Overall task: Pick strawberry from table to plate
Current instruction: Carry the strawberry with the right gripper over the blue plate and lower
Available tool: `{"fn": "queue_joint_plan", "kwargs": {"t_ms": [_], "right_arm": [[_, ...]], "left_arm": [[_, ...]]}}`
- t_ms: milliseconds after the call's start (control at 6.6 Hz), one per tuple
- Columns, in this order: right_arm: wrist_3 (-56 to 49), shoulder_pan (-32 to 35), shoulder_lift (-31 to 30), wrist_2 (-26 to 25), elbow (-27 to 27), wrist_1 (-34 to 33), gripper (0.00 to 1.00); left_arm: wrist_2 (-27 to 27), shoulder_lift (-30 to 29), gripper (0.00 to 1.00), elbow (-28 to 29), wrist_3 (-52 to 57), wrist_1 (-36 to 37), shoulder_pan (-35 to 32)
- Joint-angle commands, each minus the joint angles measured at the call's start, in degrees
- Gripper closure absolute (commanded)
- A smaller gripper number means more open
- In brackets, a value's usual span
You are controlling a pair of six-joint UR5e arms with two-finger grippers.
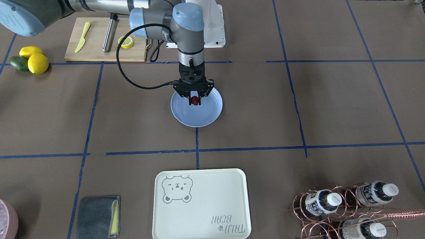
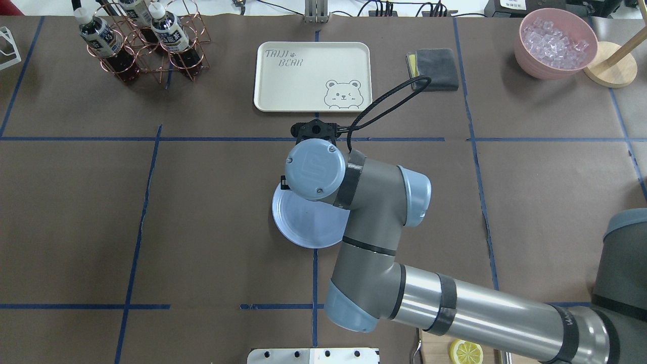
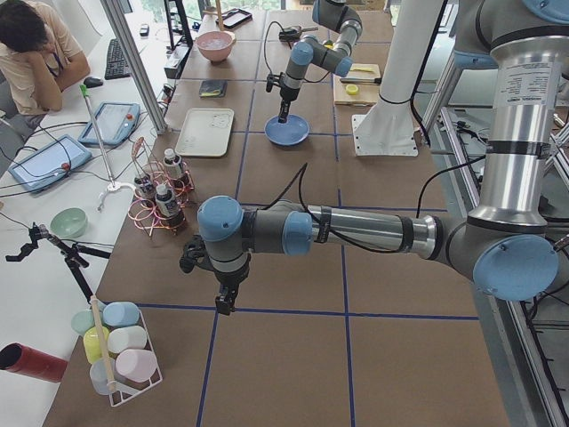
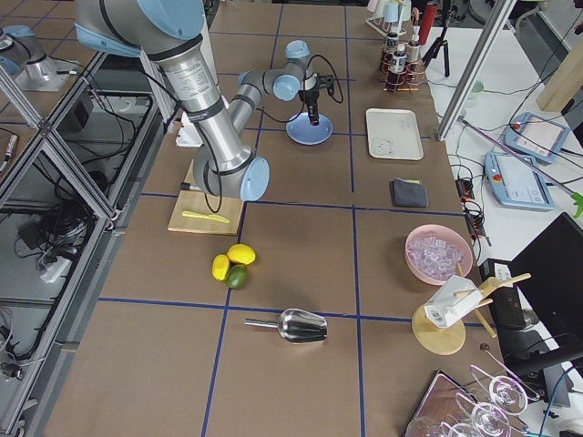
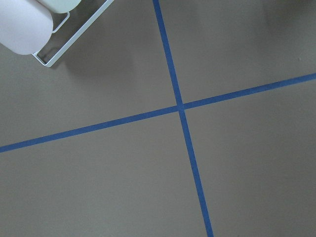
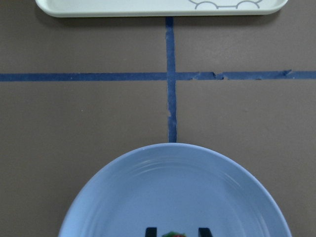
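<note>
The dark red strawberry (image 1: 195, 99) sits between the fingers of my right gripper (image 1: 195, 102), which is shut on it. It hangs low over the back part of the light blue plate (image 1: 196, 118), and I cannot tell whether it touches. In the right wrist view its top (image 6: 173, 234) peeks out at the bottom edge between the two fingertips, over the plate (image 6: 173, 187). From overhead, the wrist hides the berry and only the plate (image 2: 303, 227) shows. The left gripper (image 3: 227, 302) hovers over bare brown table (image 5: 123, 173), far from the plate. Whether it is open or shut, I cannot tell.
A cream bear tray (image 1: 201, 202) lies beyond the plate, a grey cloth (image 1: 98, 215) and a copper bottle rack (image 1: 345, 209) at its sides. A cutting board (image 1: 99, 46), lemons (image 1: 33, 59) and an avocado sit near the robot. A white cup rack (image 3: 120, 351) stands by the left gripper.
</note>
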Motion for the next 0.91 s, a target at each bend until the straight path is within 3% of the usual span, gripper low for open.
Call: {"fn": "queue_joint_plan", "kwargs": {"t_ms": [0,455,758], "right_arm": [[1.3,-2.2,0.8,-1.9,-3.3,0.3,1.0],[1.2,-2.4,0.3,-3.6,-3.5,0.2,1.0],[1.3,-2.4,0.5,-4.0,-3.6,0.3,0.01]], "left_arm": [[0.0,0.1,0.0,0.1,0.0,0.0,0.0],[-0.2,1.1,0.0,-0.3,0.1,-0.2,0.0],[-0.2,1.1,0.0,-0.3,0.1,-0.2,0.0]]}}
